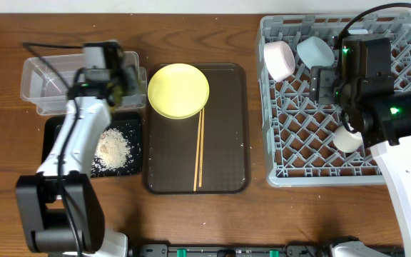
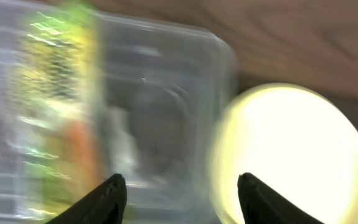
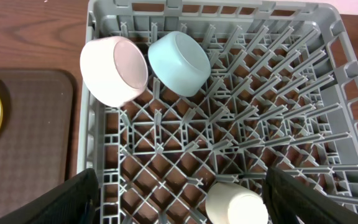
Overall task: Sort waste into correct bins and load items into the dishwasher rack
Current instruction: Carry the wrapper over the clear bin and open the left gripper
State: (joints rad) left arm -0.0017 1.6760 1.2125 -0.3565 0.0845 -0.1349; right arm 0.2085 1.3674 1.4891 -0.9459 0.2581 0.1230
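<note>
Left gripper (image 2: 182, 183): jaws apart, nothing between them, hovering at the right end of the tub (image 1: 38, 78), far left. The wrist view is blurred. The wrapper (image 2: 58, 106) shows as a green-orange smear that seems to lie inside the tub, but I cannot be sure. Right gripper (image 3: 182, 186): jaws wide apart and empty above the rack (image 3: 229, 7), with the cup (image 3: 236, 208) just below. The white bowl (image 3: 114, 70) and blue bowl (image 3: 179, 62) sit on edge in the rack's far left corner. Rice (image 1: 113, 148) is heaped on the black tray (image 1: 137, 127), near left. Judgement: waste looks sorted, and 2 items remain on the brown tray (image 1: 227, 143), the plate (image 1: 179, 91) and the chopsticks (image 1: 198, 150). The plate lies just right of the left gripper, so it is likely next. Clear the tub wall first, then come in low at the plate's left rim with 1 finger under the lip, because a flat plate slips if pinched from above. The chopsticks' far ends meet the plate's near rim, so lift straight up to avoid dragging them.
</note>
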